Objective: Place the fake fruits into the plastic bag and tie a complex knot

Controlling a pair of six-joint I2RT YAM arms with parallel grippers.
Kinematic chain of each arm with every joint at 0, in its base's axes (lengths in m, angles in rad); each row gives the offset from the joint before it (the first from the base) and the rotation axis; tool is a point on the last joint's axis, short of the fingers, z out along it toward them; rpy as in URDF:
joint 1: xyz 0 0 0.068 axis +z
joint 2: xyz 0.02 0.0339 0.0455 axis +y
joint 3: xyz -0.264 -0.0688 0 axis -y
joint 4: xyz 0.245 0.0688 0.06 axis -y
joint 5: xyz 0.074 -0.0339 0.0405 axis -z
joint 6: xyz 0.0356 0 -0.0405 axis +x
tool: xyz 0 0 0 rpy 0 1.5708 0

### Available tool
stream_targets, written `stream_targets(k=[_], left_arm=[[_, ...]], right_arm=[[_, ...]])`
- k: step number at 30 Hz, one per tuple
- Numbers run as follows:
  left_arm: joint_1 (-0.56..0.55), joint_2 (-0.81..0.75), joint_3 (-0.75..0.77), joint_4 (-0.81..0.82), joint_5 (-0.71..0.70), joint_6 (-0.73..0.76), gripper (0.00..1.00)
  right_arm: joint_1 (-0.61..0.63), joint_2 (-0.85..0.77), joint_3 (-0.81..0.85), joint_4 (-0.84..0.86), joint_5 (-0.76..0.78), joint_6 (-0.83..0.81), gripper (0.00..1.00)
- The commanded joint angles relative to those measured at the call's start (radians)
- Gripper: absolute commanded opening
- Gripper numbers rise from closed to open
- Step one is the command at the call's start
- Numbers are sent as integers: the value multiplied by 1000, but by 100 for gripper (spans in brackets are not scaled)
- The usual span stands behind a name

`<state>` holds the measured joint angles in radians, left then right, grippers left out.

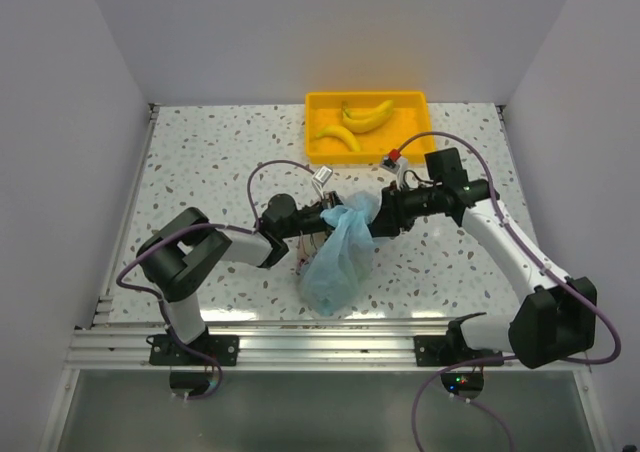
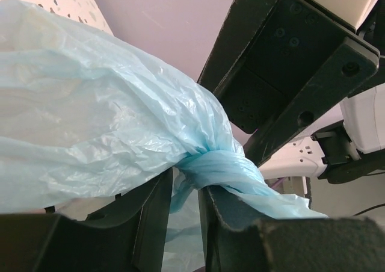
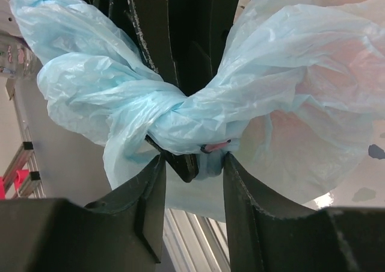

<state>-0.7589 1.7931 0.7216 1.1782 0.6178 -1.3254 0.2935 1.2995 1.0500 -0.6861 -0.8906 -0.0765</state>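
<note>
The light-blue plastic bag (image 1: 333,262) hangs between my two arms, its neck gathered into a knot (image 1: 355,210). In the left wrist view the knot (image 2: 222,166) rests on one fingertip of my left gripper (image 2: 185,179). The jaws stand a narrow gap apart, and a loose strand of film hangs between them. My right gripper (image 3: 194,163) is open just under the knot (image 3: 180,118), with a wad of film and the left fingertip between its jaws. Something reddish shows through the bag wall (image 3: 337,73). Three bananas (image 1: 368,115) lie in the tray.
The yellow tray (image 1: 318,102) stands at the back of the table, right of the middle. A small red-and-white cable plug sits on my right arm's wrist. The right gripper's black body (image 2: 289,61) fills the upper right of the left wrist view.
</note>
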Motion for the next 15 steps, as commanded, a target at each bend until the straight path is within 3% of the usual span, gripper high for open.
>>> stream_targets(k=[1,3,6,8,10,12,15], left_arm=[[-13,-31,24,130,-12,-14,36],[-7,-34,21,136,-9,-12,36],[1,-35,25,143,-7,-11,36],[1,-35,29,146,-3,-12,36],[0,-32,35,147,-3,-14,36],[-2,-28,36,150,-3,-17,36],[-6,-31,35,153,-1,-21,36]], right_arm=[[18,-3,-10,33,-24,-5,33],[18,1,7,-6,-22,-35,24],[16,-5,13,-64,-10,-94,20],[16,-9,8,-66,1,-101,27],[15,-17,1,-44,2,-88,43],[15,-22,-11,-18,1,-77,42],[15,-28,-24,40,2,-40,31]])
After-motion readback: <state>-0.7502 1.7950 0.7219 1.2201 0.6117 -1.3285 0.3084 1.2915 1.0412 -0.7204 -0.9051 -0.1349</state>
